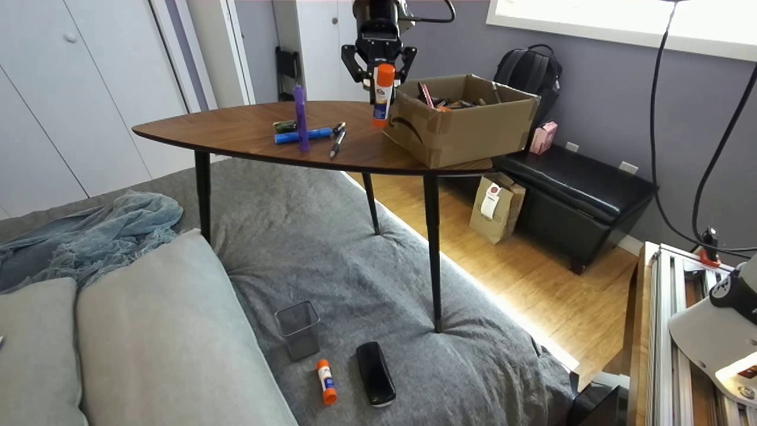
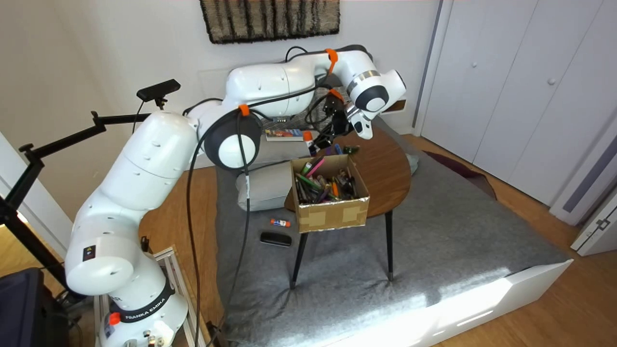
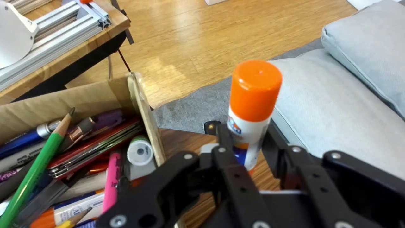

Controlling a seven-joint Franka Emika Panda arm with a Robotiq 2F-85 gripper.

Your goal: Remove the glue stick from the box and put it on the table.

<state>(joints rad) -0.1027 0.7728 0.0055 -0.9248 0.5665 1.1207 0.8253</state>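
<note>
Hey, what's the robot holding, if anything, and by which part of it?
The gripper holds a glue stick by its labelled body, below the upper orange end.

The end effector holds a glue stick.

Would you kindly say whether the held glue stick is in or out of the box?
Out: in the wrist view, the gripper holds the glue stick beside the box, above the table.
</note>
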